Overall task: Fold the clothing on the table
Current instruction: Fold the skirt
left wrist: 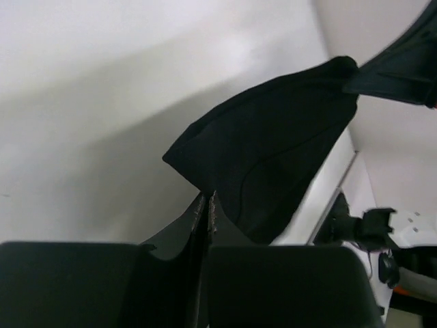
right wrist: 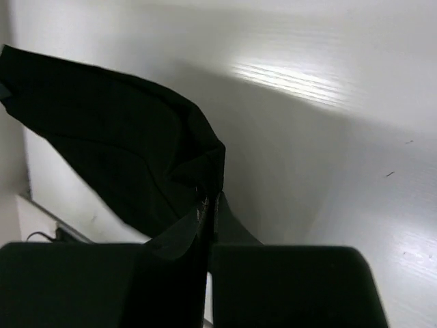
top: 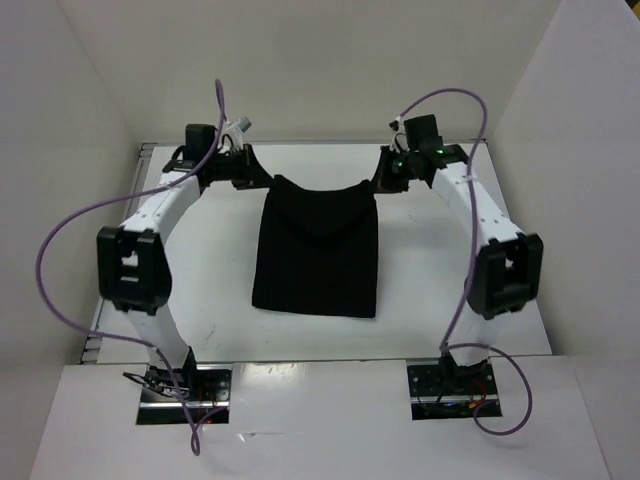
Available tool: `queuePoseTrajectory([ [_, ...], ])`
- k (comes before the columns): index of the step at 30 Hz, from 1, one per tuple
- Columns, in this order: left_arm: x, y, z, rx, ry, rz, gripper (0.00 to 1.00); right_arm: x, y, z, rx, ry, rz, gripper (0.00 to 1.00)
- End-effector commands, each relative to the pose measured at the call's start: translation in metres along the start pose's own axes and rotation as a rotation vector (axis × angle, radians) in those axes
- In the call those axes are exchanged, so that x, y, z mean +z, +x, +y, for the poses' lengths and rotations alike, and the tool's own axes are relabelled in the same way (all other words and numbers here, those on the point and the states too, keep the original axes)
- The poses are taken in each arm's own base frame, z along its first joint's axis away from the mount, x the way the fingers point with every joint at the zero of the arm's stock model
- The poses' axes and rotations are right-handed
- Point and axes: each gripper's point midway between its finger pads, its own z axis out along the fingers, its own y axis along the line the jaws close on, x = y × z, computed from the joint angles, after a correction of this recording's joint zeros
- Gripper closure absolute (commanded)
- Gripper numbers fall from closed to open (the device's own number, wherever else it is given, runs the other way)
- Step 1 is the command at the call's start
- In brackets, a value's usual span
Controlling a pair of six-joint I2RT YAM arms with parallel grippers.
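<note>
Pinching the clothing (top: 318, 250) at both far corners: left gripper (left wrist: 207, 198) clamped on the far-left corner, right gripper (right wrist: 210, 201) clenched on the far-right, black fabric sagging between them, its near part lying flat on the white desk (top: 220, 290)

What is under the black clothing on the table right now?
Only the white table shows around the clothing, with shadow under the far edge that the left hand and right hand hold up. Whatever lies beneath the flat near part is covered.
</note>
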Motion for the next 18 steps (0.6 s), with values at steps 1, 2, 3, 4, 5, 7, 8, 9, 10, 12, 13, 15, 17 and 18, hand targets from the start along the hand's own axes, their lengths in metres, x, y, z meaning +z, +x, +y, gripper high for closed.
queuePoseTrajectory([
  [1, 0.027, -0.023, 0.035, 0.016, -0.037, -0.028, 0.96, 0.023, -0.033, -0.023, -0.022, 0.042, -0.057, 1.00],
  [2, 0.033, -0.028, 0.043, 0.023, -0.048, -0.038, 0.96, 0.023, -0.049, -0.027, -0.033, 0.059, -0.087, 1.00],
  [3, 0.042, -0.037, 0.054, 0.016, -0.061, -0.052, 0.96, 0.041, -0.048, -0.037, -0.021, 0.078, -0.062, 1.00],
  [4, 0.046, -0.041, 0.057, 0.020, -0.060, -0.055, 0.96, 0.043, -0.052, -0.045, -0.008, 0.090, -0.058, 1.00],
  [5, 0.054, -0.040, 0.069, 0.008, -0.073, -0.048, 0.96, 0.043, -0.062, -0.051, -0.004, 0.105, -0.078, 1.00],
  [7, 0.057, -0.052, 0.072, 0.024, -0.083, -0.054, 0.96, 0.051, -0.061, -0.060, 0.001, 0.133, -0.075, 1.00],
  [8, 0.062, -0.050, 0.078, 0.016, -0.085, -0.047, 0.94, 0.050, -0.067, -0.058, -0.006, 0.127, -0.094, 1.00],
  [9, 0.062, -0.050, 0.078, 0.016, -0.085, -0.047, 0.94, 0.054, -0.065, -0.061, -0.003, 0.130, -0.085, 1.00],
  [10, 0.061, -0.049, 0.087, 0.003, -0.095, -0.046, 0.94, 0.053, -0.067, -0.065, 0.005, 0.136, -0.090, 1.00],
  [12, 0.061, -0.043, 0.088, -0.004, -0.097, -0.040, 0.94, 0.049, -0.063, -0.065, 0.006, 0.138, -0.086, 1.00],
  [13, 0.060, -0.037, 0.089, -0.009, -0.099, -0.035, 0.94, 0.042, -0.062, -0.062, 0.003, 0.135, -0.094, 1.00],
  [15, 0.056, -0.019, 0.090, -0.018, -0.101, -0.027, 0.93, 0.044, -0.046, -0.066, 0.009, 0.132, -0.075, 1.00],
  [17, 0.049, -0.011, 0.082, -0.019, -0.090, -0.033, 0.93, 0.041, -0.025, -0.071, 0.030, 0.141, -0.047, 1.00],
  [18, 0.048, -0.004, 0.083, -0.026, -0.092, -0.026, 0.93, 0.041, -0.017, -0.073, 0.036, 0.146, -0.032, 1.00],
])
